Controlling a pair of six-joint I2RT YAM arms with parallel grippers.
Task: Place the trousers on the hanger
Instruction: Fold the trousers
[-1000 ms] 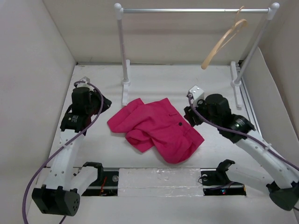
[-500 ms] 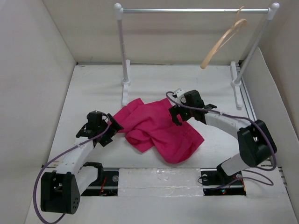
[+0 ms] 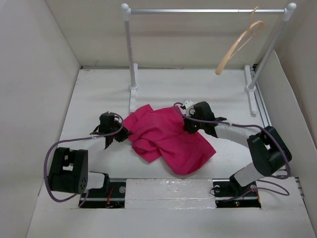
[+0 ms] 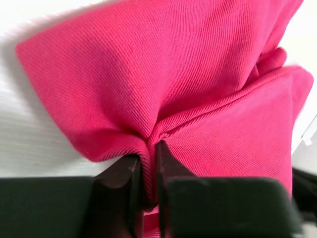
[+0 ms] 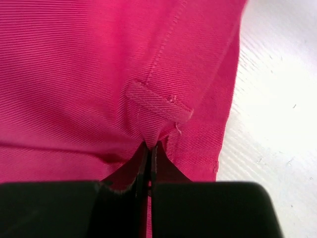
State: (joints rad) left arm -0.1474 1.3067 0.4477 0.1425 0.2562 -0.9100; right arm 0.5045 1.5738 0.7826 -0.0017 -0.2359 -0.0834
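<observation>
Bright magenta-pink cloth trousers (image 3: 166, 144) lie crumpled on the white counter (image 3: 99, 94), in front of the white-and-silver clothes rail (image 3: 205, 11). Left claw (image 4: 147, 151): low at the garment's left edge, pressed together on a raised fold of the cloth. Right claw (image 5: 149, 148): at the garment's upper right edge, nipping the waistband cloth directly beneath a belt loop (image 5: 158, 101). Slim curved pale tan wooden hanger (image 3: 239, 45): hooked on the rail's right end, tilted, well apart from the trousers.
</observation>
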